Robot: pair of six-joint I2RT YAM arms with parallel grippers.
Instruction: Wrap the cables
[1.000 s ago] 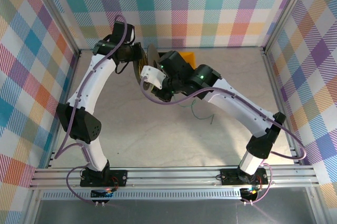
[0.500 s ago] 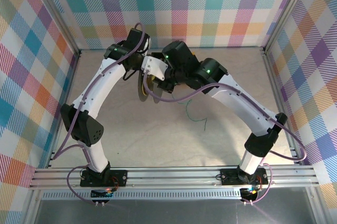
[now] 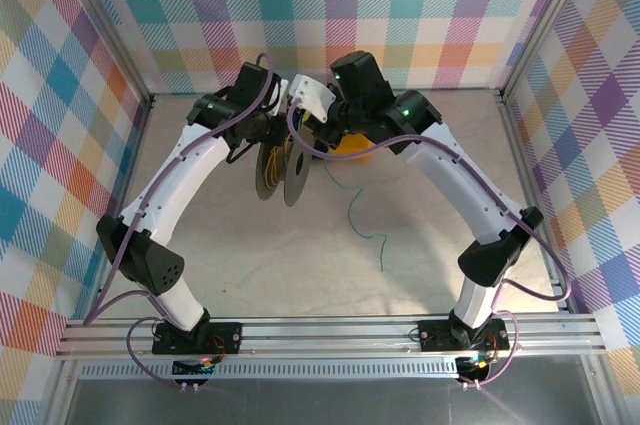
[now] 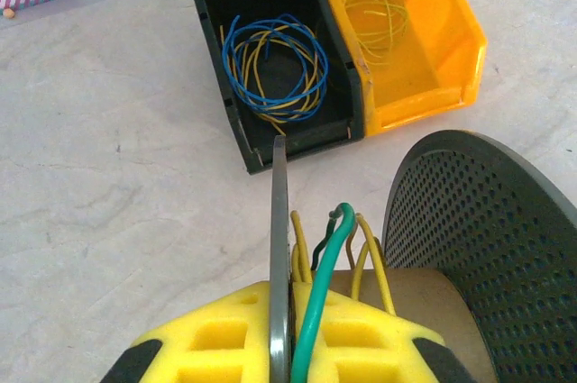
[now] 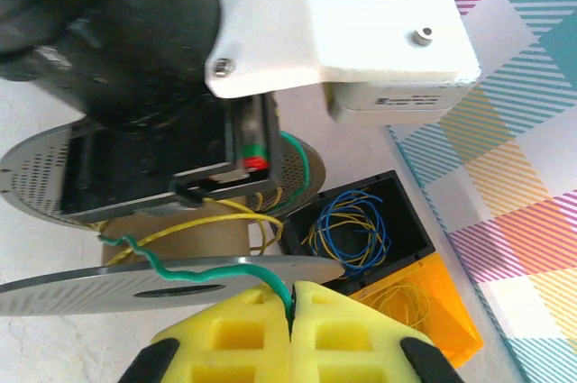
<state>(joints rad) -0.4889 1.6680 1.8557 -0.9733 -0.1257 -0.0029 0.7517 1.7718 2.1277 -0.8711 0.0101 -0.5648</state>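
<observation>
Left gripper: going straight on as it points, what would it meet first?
Past the spool flange in the left gripper, probably the black bin, its near wall; depth unclear; the table may come first.

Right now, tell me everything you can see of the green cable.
The green cable is thin, teal, kinked and looks plastic-coated. The shut right tool pinches it between yellow foam pads; from there it crosses the rim of the grey spool to its brown core. A loose tail trails over the table.
</observation>
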